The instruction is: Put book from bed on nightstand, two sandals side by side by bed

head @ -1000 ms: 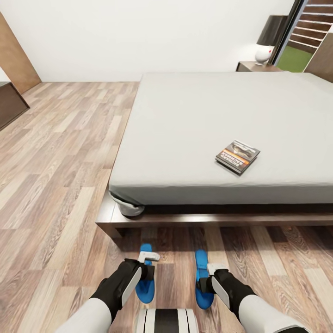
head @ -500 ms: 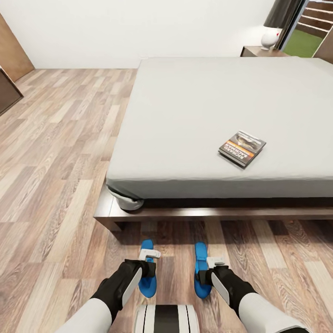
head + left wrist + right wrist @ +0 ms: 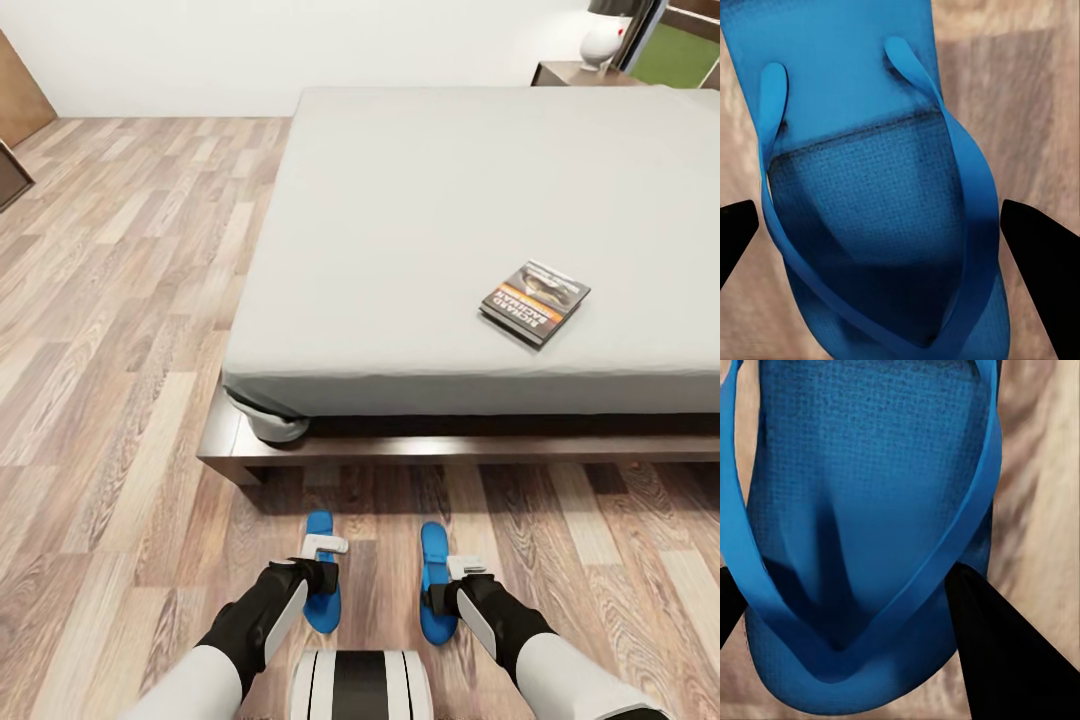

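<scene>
The book (image 3: 535, 302), dark with an orange band, lies flat on the pale-grey bed (image 3: 430, 200) near its front edge, right of centre. Low over the floor in front of the bed frame (image 3: 330, 455), my left gripper (image 3: 322, 558) is shut on the left blue sandal (image 3: 320, 524) and my right gripper (image 3: 462, 573) on the right blue sandal (image 3: 434, 545). Both sandals point toward me, about a hand's width apart. In the wrist views the left sandal (image 3: 870, 150) and right sandal (image 3: 862, 472) sit between black fingers (image 3: 1039, 240) (image 3: 979, 615) pressed against their sides. A nightstand (image 3: 580, 72) stands at the far right.
A white lamp (image 3: 603, 42) sits on the nightstand by the window. Wood-plank floor (image 3: 120, 300) stretches wide to the left of the bed. A wooden door (image 3: 20, 100) and a dark bench edge (image 3: 10, 175) are at the far left. My white trunk (image 3: 360, 685) shows at the bottom.
The whole view has shifted: bed, book and nightstand sit higher in the picture and slightly larger, so the camera moved. Both sandals stayed with the grippers.
</scene>
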You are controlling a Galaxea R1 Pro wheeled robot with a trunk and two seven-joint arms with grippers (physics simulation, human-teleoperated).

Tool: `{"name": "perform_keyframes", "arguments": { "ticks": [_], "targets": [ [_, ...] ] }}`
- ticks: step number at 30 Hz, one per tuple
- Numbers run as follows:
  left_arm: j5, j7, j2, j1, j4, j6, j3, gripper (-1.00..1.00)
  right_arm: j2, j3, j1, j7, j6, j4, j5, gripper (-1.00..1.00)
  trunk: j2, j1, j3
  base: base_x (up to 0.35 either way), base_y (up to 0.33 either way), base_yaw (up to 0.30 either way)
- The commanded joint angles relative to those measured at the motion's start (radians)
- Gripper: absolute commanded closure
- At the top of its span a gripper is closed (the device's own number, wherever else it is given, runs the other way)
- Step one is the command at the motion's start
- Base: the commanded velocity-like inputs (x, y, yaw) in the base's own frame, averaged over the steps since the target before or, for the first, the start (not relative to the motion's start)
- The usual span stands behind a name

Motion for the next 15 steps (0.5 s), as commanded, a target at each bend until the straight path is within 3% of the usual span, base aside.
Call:
{"name": "perform_keyframes", "arguments": {
  "ticks": [1,15],
  "targets": [
    [0.01,0.007,0.0,0.0,-0.002,0.004,-0.005,1.0,-0.001,0.008,0.0,-0.007,0.005,-0.002,-0.01,1.0,-0.001,0.0,-0.005,0.0,0.0,0.0],
    [0.011,0.004,0.0,0.0,-0.002,0.004,-0.012,1.0,-0.002,0.008,0.0,-0.005,-0.05,-0.002,-0.01,1.0,-0.004,0.007,-0.059,0.0,0.0,0.0]
  ]
}}
